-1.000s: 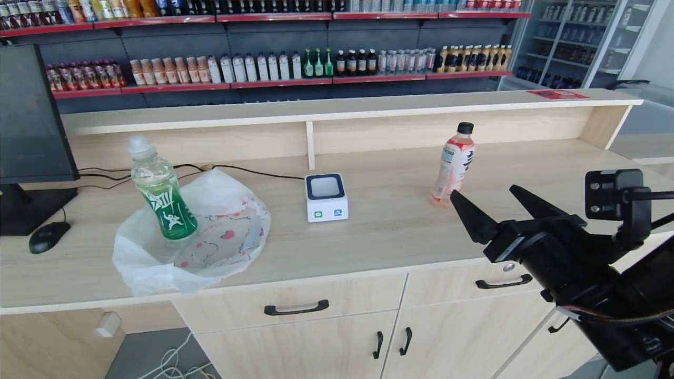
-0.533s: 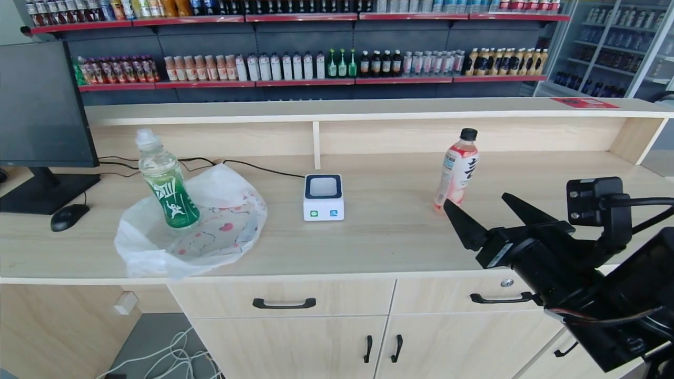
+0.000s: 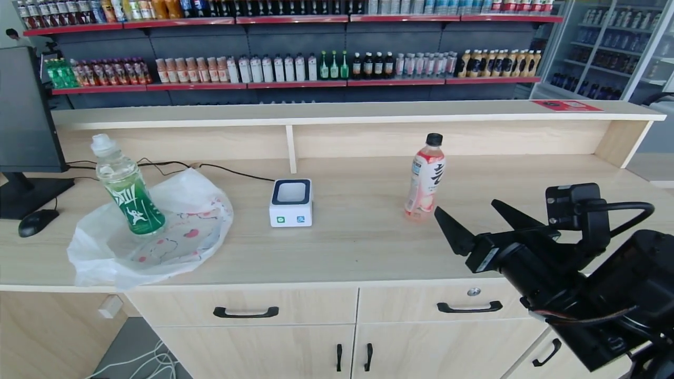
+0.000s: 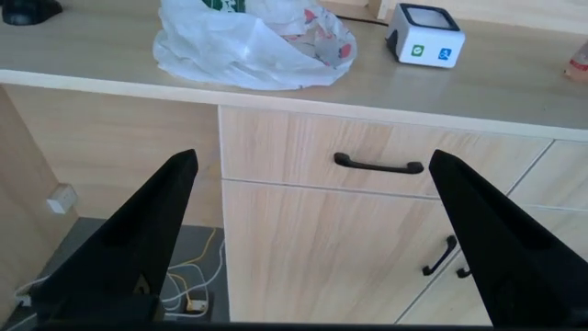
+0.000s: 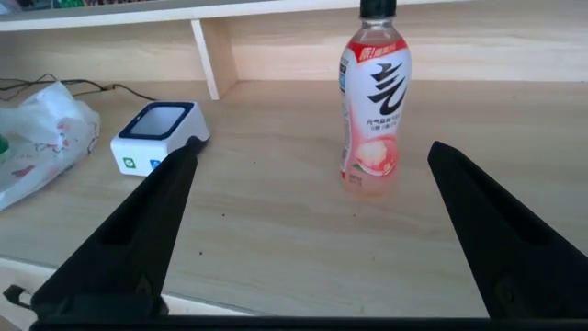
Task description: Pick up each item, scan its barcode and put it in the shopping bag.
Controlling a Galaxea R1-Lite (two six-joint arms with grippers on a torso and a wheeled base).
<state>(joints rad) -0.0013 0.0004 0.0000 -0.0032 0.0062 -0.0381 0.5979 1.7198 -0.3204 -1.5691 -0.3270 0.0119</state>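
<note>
While the pink black-capped plastic bottle (image 3: 424, 179) stands upright on the pale wooden desk (image 3: 358, 239), right end effector (image 3: 464, 206) hangs near it, jaws apart. Left end effector (image 4: 312, 158): jaws apart, facing the drawers (image 4: 276, 147). Green-labelled clear bottle (image 3: 130, 200) stands on white plastic shopping bag (image 3: 197, 210).

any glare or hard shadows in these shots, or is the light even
Head view: even light; the white box scanner shows a pale sheen on its glass top, and the pink plastic drink bottle casts hardly any shadow. Right wrist view: a faint pinkish tint on the wooden counter at that bottle's base. Left wrist view: the white plastic shopping bag is the brightest thing.
</note>
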